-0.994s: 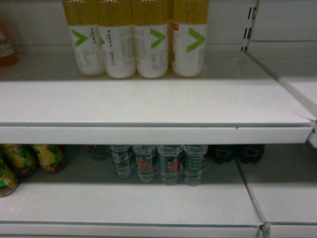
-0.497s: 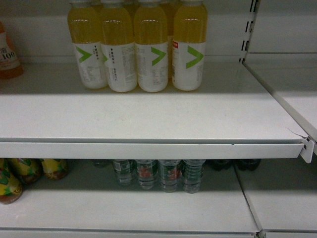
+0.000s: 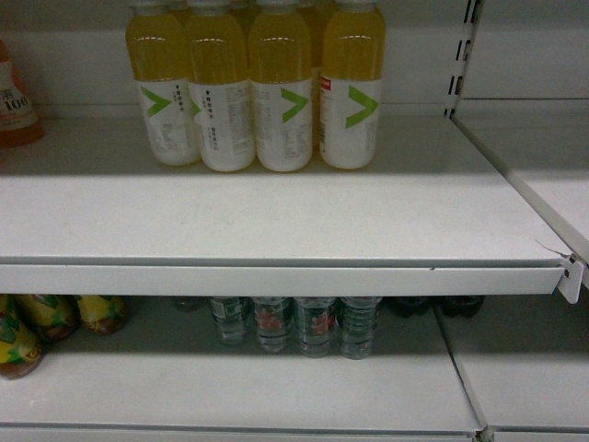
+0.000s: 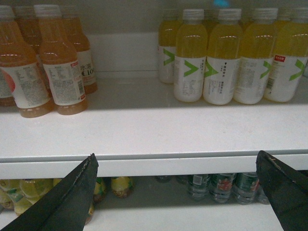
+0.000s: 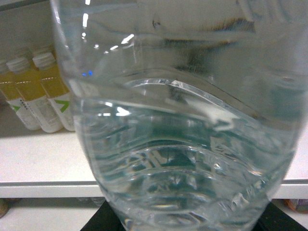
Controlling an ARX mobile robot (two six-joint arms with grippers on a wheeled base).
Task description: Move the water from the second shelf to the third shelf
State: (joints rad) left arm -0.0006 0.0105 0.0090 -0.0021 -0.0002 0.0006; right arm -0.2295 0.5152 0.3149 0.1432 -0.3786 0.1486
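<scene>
A clear ribbed bottle of water (image 5: 178, 144) fills the right wrist view, and my right gripper (image 5: 187, 220) is shut on it, with dark fingers (image 5: 103, 222) showing at its lower sides. It hangs in front of the white upper shelf (image 5: 43, 163). More water bottles (image 3: 294, 322) with dark green labels stand in a row at the back of the lower shelf (image 3: 230, 387). My left gripper (image 4: 176, 155) is open and empty, level with the upper shelf's front edge (image 4: 159, 166). Neither gripper shows in the head view.
Yellow drink bottles (image 3: 258, 92) with white labels stand at the back of the upper shelf (image 3: 276, 212). Orange drink bottles (image 4: 48, 62) are to their left. Yellow-labelled bottles (image 3: 37, 322) sit lower left, dark bottles (image 3: 433, 306) lower right. A second shelf bay (image 3: 543, 175) adjoins on the right.
The head view has shifted upward since a second ago, so both shelves sit lower in the frame. Nothing has moved in the last half second.
</scene>
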